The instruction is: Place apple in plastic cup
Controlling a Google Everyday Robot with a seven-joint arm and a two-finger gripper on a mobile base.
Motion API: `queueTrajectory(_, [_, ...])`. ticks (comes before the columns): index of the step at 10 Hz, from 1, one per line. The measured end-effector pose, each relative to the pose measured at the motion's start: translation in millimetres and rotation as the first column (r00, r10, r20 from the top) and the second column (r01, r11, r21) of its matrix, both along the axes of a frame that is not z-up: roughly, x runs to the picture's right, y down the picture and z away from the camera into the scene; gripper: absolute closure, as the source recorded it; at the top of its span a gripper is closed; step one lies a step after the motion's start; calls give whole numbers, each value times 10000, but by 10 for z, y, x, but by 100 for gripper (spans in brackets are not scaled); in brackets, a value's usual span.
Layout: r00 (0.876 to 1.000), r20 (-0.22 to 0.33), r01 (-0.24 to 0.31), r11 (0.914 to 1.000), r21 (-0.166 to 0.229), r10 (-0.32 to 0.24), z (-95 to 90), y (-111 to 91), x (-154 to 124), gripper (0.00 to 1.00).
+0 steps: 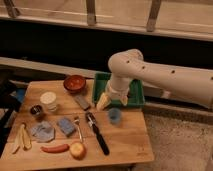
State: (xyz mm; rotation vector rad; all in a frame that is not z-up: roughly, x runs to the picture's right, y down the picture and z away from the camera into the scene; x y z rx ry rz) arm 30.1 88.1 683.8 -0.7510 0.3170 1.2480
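The apple (pixel 77 150), small, round and yellow-orange, lies near the front edge of the wooden table (pixel 130 137). The light blue plastic cup (pixel 114 116) stands upright right of the table's middle. My gripper (pixel 102 102), with pale yellowish fingers, hangs from the white arm just left of and above the cup, well behind and right of the apple. It holds nothing that I can see.
A green tray (pixel 137 95) sits at the back right under the arm. A red-brown bowl (pixel 75 82), white cup (pixel 48 99), dark metal cup (pixel 35 111), grey block (pixel 82 102), blue sponge (pixel 66 126), cloth (pixel 42 131), fork, black-handled tool (pixel 97 132), red sausage (pixel 55 148) and banana peels (pixel 21 138) lie around.
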Motion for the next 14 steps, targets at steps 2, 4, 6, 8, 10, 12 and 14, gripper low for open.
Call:
queueTrajectory(2, [9966, 488, 680, 9974, -231, -668, -29, 289, -320, 20])
queueTrajectory(4, [9850, 1177, 1334, 9897, -524, -1266, -3, 569, -682, 20])
queueTrajectory(6, [9651, 2055, 1796, 9813, -689, -1622, 0, 716, -979, 20])
queueTrajectory(8, [9314, 3098, 2291, 9692, -904, -1912, -84, 898, -1283, 20])
queueTrajectory(10, [8970, 3772, 2840, 9544, -922, -2305, -201, 1035, -1451, 20])
queueTrajectory(12, [8990, 3739, 2812, 9551, -931, -2282, -199, 1029, -1431, 20])
queueTrajectory(14, [8974, 3767, 2838, 9543, -938, -2299, -198, 1037, -1447, 20])
